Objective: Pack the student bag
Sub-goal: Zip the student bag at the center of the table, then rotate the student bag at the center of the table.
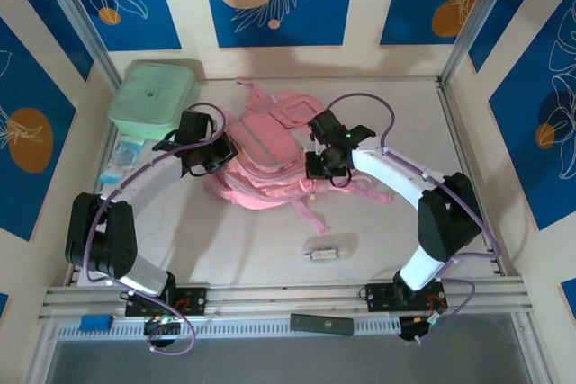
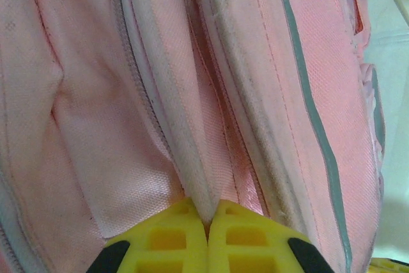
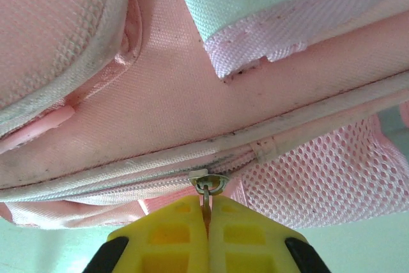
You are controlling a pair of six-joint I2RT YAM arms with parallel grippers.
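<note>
Yellow pads of the right gripper (image 3: 207,220) are pressed together on the thin zip pull (image 3: 206,206). The pull hangs from the metal slider (image 3: 209,185) on a seam of the student bag (image 1: 263,155). Judgement: the pull is pinched so the slider can be drawn along its track to open a compartment.

The left gripper (image 2: 208,220) is likewise closed, clamping a raised fabric ridge (image 2: 192,180) beside a zip line. This grip most likely anchors the soft bag against the pull from the other side.

A pink mesh pocket (image 3: 313,171) lies just beside the slider.

Seen from above, the bag lies flat mid-table (image 1: 252,254) between the two arms, with its straps trailing toward the near edge. A mint-green box (image 1: 155,94) sits at the far left corner, not yet packed. One compartment appears partly open.
</note>
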